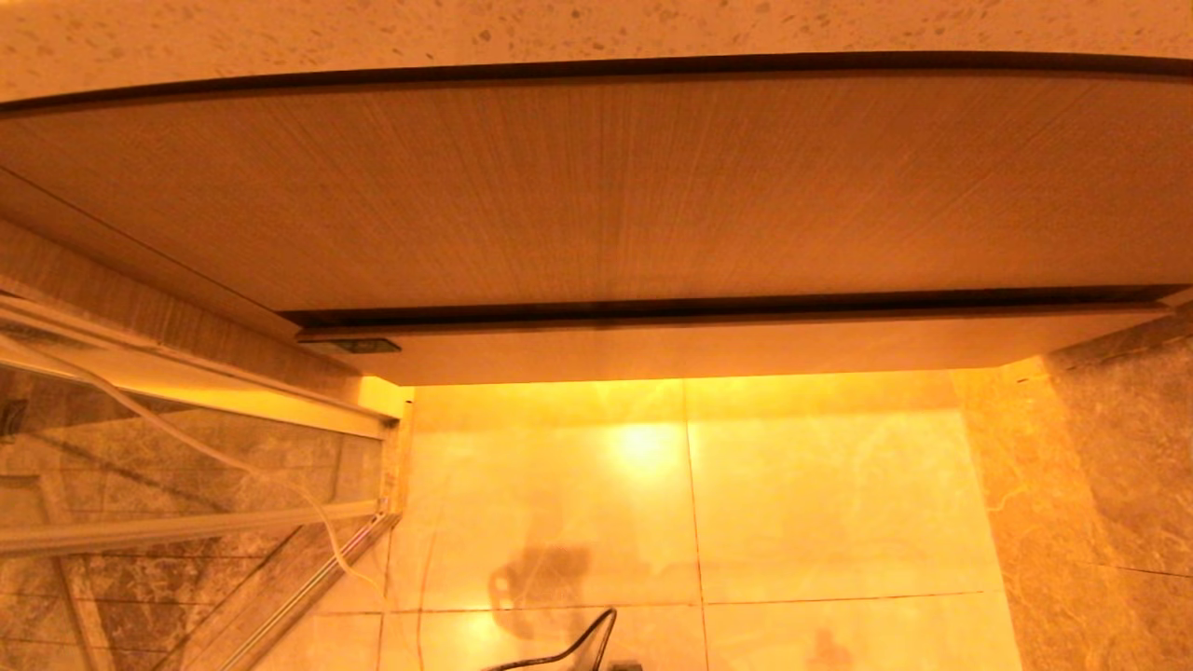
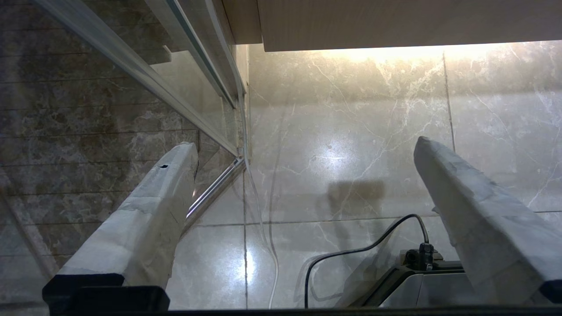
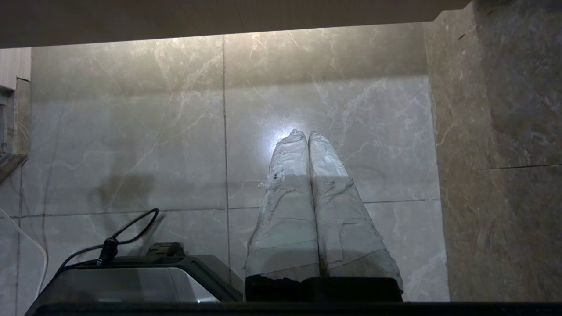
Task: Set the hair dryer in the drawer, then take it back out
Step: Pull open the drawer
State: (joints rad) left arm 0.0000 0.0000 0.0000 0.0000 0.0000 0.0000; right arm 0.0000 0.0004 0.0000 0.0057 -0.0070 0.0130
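Note:
The hair dryer is out of view in all three views. The drawer (image 1: 708, 349) shows as a wide pale wood front under the larger wood-grain panel (image 1: 596, 186), pushed in flush. Its underside edge also appears in the left wrist view (image 2: 395, 22). Neither arm shows in the head view. My left gripper (image 2: 305, 145) hangs low over the marble floor, open, with nothing between its taped fingers (image 2: 167, 193). My right gripper (image 3: 306, 135) also points down at the floor tiles, shut, with its taped fingers pressed together and holding nothing.
A speckled stone countertop (image 1: 559, 28) runs above the panel. A glass shower door with a metal frame (image 1: 186, 466) stands on the left, and a dark marble wall (image 1: 1100, 485) on the right. My base with a black cable (image 2: 421, 272) sits below the grippers.

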